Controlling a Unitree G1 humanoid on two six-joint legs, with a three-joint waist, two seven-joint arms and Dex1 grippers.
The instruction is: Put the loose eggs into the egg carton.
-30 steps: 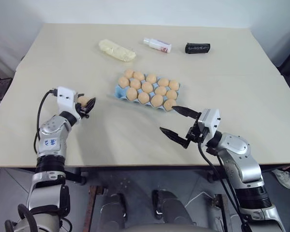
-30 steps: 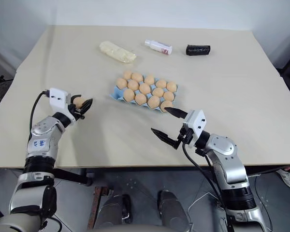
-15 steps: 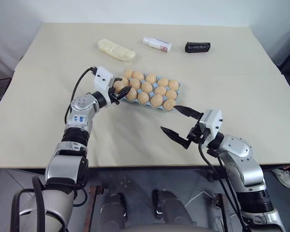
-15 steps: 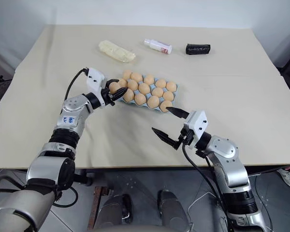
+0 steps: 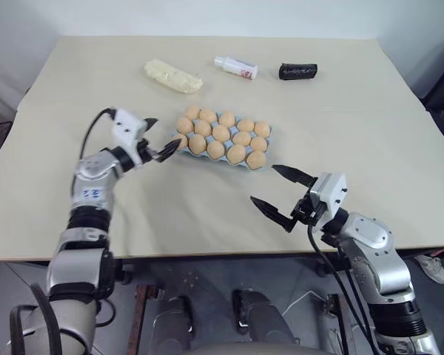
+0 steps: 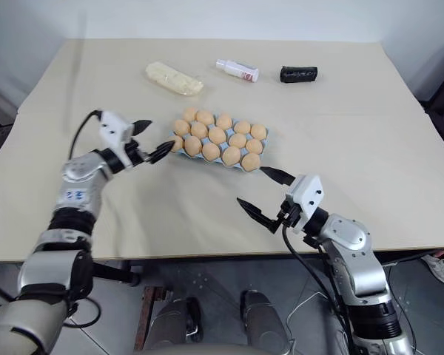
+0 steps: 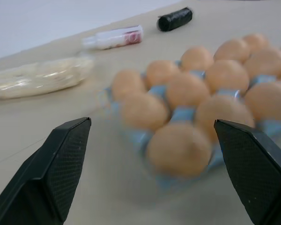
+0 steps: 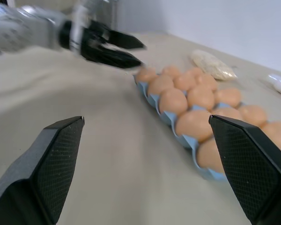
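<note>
Egg released: my left claw (image 5: 161,140) now gapes empty beside the full light blue moulded carton (image 5: 223,138); right claw (image 5: 278,196) open too.

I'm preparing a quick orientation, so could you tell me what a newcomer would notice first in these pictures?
The light blue egg carton packed with tan eggs sits mid-table. The left gripper hangs open and empty at its left end, while the right gripper waits open nearer the front edge.
</note>
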